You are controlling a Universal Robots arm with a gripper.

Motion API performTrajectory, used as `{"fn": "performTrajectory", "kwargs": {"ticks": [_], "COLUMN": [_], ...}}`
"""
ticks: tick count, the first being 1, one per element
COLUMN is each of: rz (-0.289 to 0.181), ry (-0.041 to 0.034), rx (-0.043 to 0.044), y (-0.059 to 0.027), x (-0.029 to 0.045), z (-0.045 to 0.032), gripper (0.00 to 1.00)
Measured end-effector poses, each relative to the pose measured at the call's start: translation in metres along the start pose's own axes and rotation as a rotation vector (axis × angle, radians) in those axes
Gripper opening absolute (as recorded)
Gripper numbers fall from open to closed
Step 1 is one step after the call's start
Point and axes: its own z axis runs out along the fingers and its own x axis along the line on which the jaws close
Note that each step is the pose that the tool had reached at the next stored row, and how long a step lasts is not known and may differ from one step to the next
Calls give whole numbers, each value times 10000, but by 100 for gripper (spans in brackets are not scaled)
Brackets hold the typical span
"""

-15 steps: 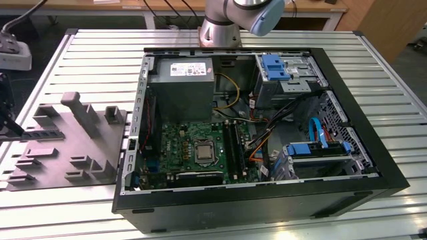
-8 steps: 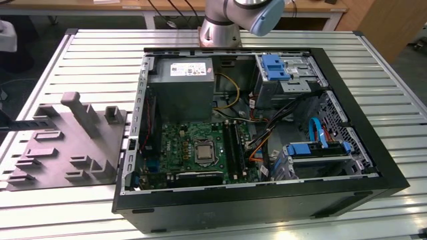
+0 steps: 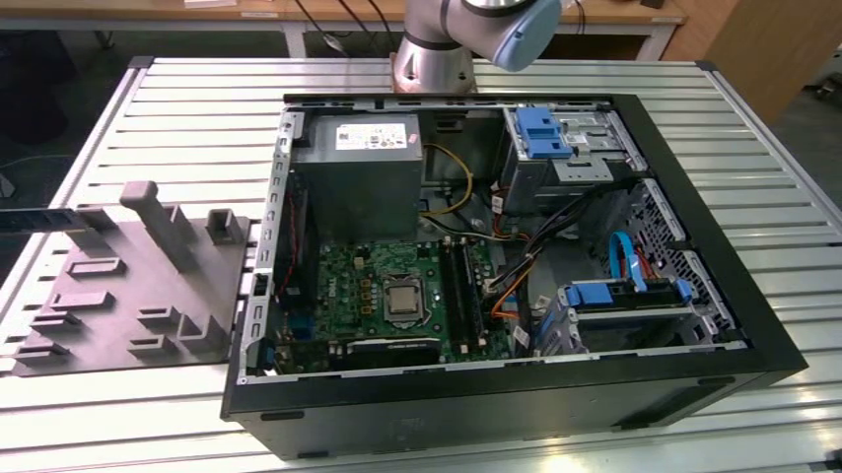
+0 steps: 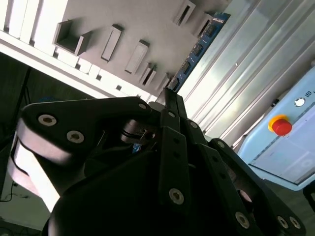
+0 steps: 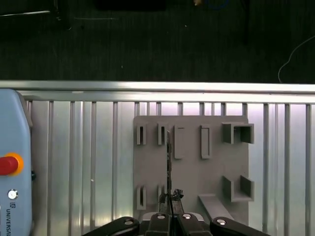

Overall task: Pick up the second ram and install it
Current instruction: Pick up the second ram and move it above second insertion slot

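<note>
In both wrist views my gripper [image 5: 170,210] [image 4: 167,96] is shut on one end of the ram [image 5: 169,157], a thin blue-green stick [image 4: 199,46] seen edge-on in the first. It reaches out from the fingertips over the grey slotted fixture [image 5: 197,172]. In the exterior view the ram [image 3: 37,219] is a dark horizontal strip at the far left, above the back of the fixture [image 3: 118,296]. I cannot tell whether the stick touches the fixture. The motherboard's ram slots [image 3: 458,286] lie beside the processor socket [image 3: 400,300] inside the open computer case [image 3: 658,379].
The case stands on a slatted metal table [image 3: 197,108], with the arm's base [image 3: 437,61] behind it. Cables, drive cages and a power supply [image 3: 355,168] crowd the case. A light blue pendant with a red button [image 5: 7,164] [image 4: 280,126] lies next to the fixture.
</note>
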Motion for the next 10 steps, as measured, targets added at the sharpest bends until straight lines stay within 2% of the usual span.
{"fn": "performTrajectory", "kwargs": {"ticks": [8, 10], "rz": [0, 0], "ry": [1, 0], "rx": [-1, 0], "y": [0, 1], "x": [-3, -4], "z": [-367, -433], "gripper": [11, 11]}}
